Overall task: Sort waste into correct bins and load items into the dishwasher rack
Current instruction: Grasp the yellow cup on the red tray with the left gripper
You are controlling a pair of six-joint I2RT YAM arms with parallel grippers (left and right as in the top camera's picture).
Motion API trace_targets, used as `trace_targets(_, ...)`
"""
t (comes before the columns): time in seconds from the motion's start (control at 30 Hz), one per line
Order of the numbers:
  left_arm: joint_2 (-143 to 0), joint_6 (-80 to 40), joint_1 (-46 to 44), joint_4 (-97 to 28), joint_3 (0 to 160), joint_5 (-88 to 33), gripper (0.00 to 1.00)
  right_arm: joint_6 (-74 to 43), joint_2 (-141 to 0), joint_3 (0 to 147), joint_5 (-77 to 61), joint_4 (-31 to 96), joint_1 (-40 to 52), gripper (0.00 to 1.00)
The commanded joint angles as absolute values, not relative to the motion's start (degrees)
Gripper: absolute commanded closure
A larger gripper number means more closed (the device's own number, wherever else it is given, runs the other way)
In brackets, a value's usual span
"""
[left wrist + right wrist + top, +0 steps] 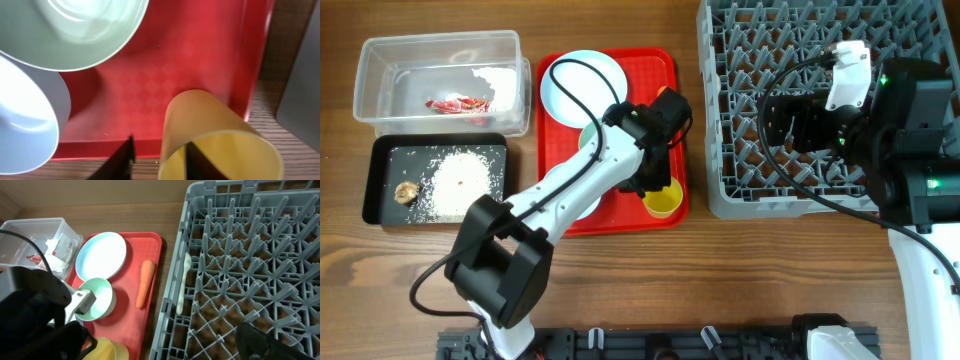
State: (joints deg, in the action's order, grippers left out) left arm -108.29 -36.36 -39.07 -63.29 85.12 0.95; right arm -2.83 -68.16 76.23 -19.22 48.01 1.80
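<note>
The yellow cup (pixel 215 135) stands upright at the front right corner of the red serving tray (pixel 660 60). My left gripper (pixel 160 144) straddles its rim, one finger inside and one outside, with a gap still showing, and it is closing. A mint bowl (pixel 70 30) stands behind it and a pale-blue bowl (pixel 25 125) to its left, and the round plate (pixel 584 85) sits at the tray's back. The carrot (pixel 145 282) lies on the tray's right side. My right gripper (pixel 775 122) hangs open and empty above the grey dishwasher rack (pixel 720 190).
The clear tub (pixel 380 60) at the back left holds the red-and-white wrapper (pixel 460 103). In front of it, the black tray (pixel 380 150) holds rice (pixel 455 185) and a brown scrap (pixel 407 190). A white utensil (pixel 184 282) lies along the rack's left edge.
</note>
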Motion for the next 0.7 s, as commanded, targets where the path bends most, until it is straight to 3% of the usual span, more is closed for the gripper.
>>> trace_targets(0.0, -110.0, -36.9, -39.2, -63.5, 85.0, 1.1, 0.73, -3.6, -67.7, 77.3, -18.6, 48.1, 1.6, 0.0)
trace_targets(0.23, -110.7, -36.9, -39.2, -62.1, 83.6, 0.8, 0.8, -3.4, -67.7, 77.3, -18.0, 48.1, 1.6, 0.0)
trace_targets(0.33, -110.7, -36.9, -39.2, -61.7, 82.8, 0.4, 0.96, -3.4, -67.7, 77.3, -17.7, 48.1, 1.6, 0.0)
trace_targets(0.5, -110.2, -36.2, -38.3, -61.6, 83.4, -4.0, 0.96, -3.6, -67.7, 77.3, -18.0, 47.7, 1.6, 0.0)
trace_targets(0.67, -107.5, -32.1, -33.1, -62.7, 87.4, -16.1, 0.96, -4.5, -67.7, 77.3, -20.2, 47.2, 1.6, 0.01)
